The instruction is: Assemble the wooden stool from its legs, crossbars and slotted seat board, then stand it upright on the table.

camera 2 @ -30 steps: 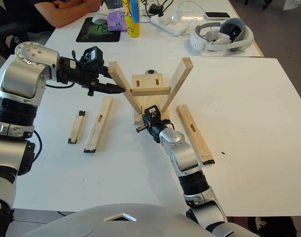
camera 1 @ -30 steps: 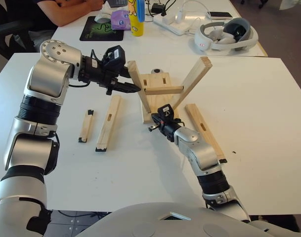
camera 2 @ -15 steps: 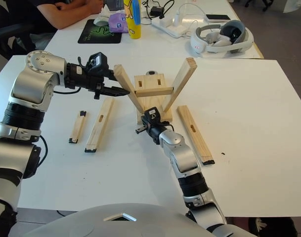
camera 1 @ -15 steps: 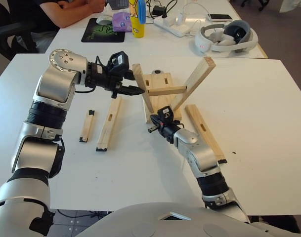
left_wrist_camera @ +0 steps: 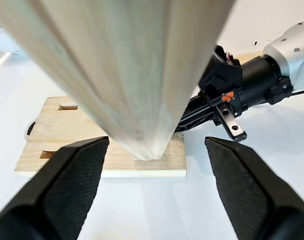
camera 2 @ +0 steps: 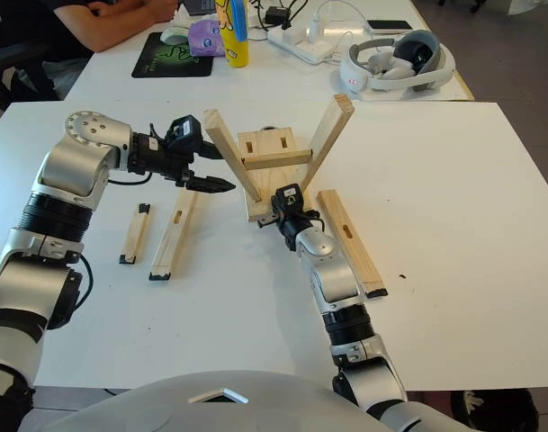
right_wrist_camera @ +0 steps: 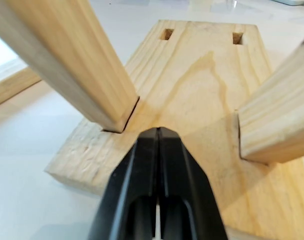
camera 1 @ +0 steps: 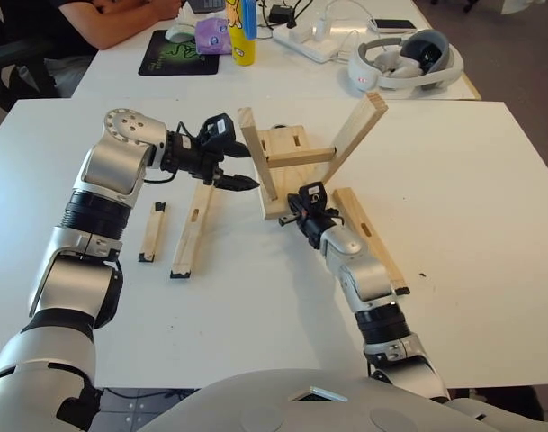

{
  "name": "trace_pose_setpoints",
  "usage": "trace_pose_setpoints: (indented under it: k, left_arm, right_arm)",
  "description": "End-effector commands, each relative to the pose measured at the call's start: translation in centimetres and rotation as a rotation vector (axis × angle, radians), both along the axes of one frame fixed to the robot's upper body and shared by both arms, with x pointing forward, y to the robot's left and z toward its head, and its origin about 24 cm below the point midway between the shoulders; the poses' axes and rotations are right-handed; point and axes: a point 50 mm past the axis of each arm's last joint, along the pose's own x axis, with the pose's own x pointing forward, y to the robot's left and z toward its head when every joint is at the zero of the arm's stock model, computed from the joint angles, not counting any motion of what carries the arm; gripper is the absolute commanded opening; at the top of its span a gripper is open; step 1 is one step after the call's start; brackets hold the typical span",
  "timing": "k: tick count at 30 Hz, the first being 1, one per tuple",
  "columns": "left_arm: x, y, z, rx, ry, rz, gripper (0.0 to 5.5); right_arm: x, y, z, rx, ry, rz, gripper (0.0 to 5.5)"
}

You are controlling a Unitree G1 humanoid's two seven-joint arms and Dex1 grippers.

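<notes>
Seat board (camera 1: 287, 142) flat mid-table (camera 1: 462, 180), two legs slotted in, crossbar (camera 1: 302, 159) between them. Left gripper (camera 1: 240, 169) at board's 9 o'clock, fingers wide apart either side of left leg (camera 1: 254, 139), gripping nothing. Right gripper (right_wrist_camera: 157, 134) at board's 6 o'clock edge, fingers pressed together, empty.

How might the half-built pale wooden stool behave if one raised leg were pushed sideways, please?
Probably stiff: a wooden crossbar braces both splayed legs. It may tip or slide, since the flat seat board beneath them looks small.
</notes>
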Motion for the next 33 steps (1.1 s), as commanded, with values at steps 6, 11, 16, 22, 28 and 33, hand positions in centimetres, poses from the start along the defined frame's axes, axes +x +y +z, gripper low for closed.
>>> trace_pose_setpoints:
  k: [6,11,16,22,28,33]
  left_arm:
    - [-4.1,4.9,8.9,-0.464,-0.054,0.149,3.83]
    - [-1.9,3.6,11.8,-0.675,-0.264,0.363,3.07]
    - [-0.5,0.5,10.4,-0.742,-0.246,0.452,2.29]
    - [-0.9,-3.0,9.4,-0.717,-0.240,0.434,1.33]
    - [-2.2,-3.4,14.6,-0.889,-0.322,0.341,0.44]
    - [-2.0,-2.9,15.3,-1.045,-0.270,0.334,0.01]
  right_arm:
    - [-2.9,-0.7,-4.9,-0.069,0.234,-0.001,0.00]
    - [-2.9,-1.1,-5.2,-0.080,0.243,-0.011,0.00]
    - [-2.9,-1.2,-5.5,-0.088,0.255,-0.014,0.00]
    - [-2.7,-1.1,-5.5,-0.098,0.258,-0.013,0.00]
    - [-2.8,-1.0,-5.6,-0.100,0.264,-0.009,0.00]
    - [-2.8,-0.9,-5.6,-0.101,0.265,-0.008,0.00]
